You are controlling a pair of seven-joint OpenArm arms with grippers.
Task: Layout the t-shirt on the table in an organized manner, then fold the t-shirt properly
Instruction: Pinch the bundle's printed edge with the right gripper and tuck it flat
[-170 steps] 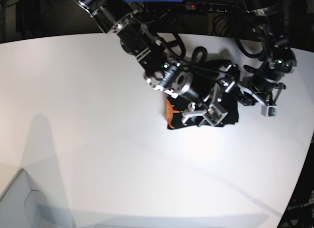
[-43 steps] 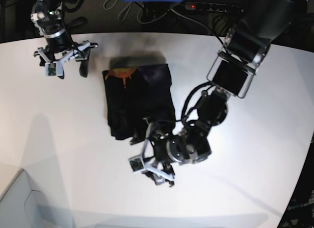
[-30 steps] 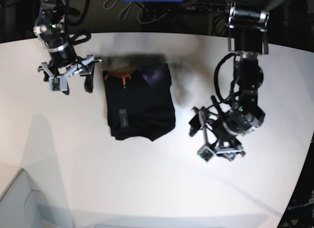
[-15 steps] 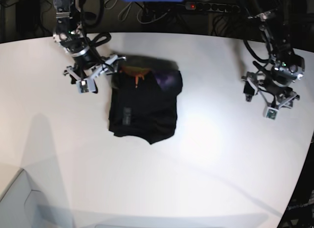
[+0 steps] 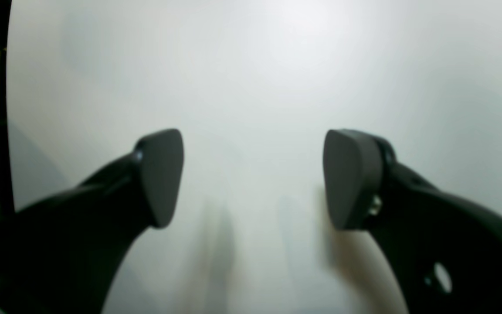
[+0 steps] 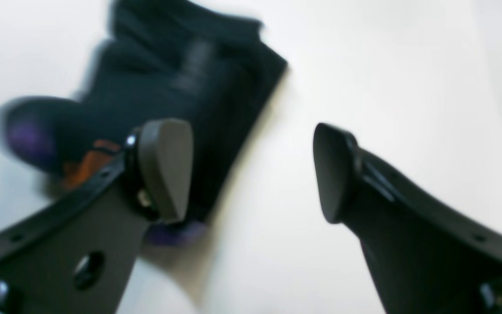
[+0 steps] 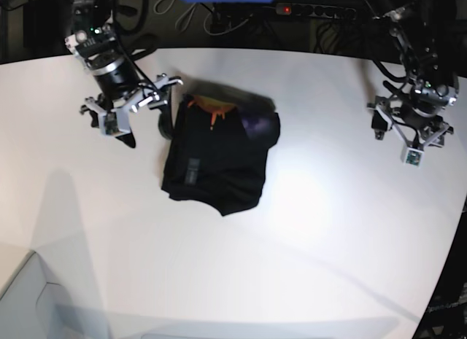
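The black t-shirt (image 7: 219, 155) lies folded into a compact rectangle on the white table (image 7: 306, 266), left of the middle, with an orange-and-purple print (image 7: 219, 109) at its far edge. My right gripper (image 7: 148, 131) hangs open just beside the shirt's upper left edge with nothing between its fingers. In the right wrist view the t-shirt (image 6: 181, 83) lies blurred behind the left finger of the right gripper (image 6: 251, 174), and the orange print (image 6: 85, 161) shows beside it. My left gripper (image 7: 408, 131) hovers open far to the right. Only bare table shows between the fingers of the left gripper (image 5: 255, 179).
A power strip (image 7: 314, 11) with a red light and cables lie behind the table's far edge. A pale box corner (image 7: 22, 295) sits at the lower left. The table's curved edge (image 7: 449, 259) runs down the right side, close to my left arm.
My right gripper has come in beside the shirt's upper left edge, and the shirt has shifted slightly right and turned. My left arm has swung to the far right and stays there.
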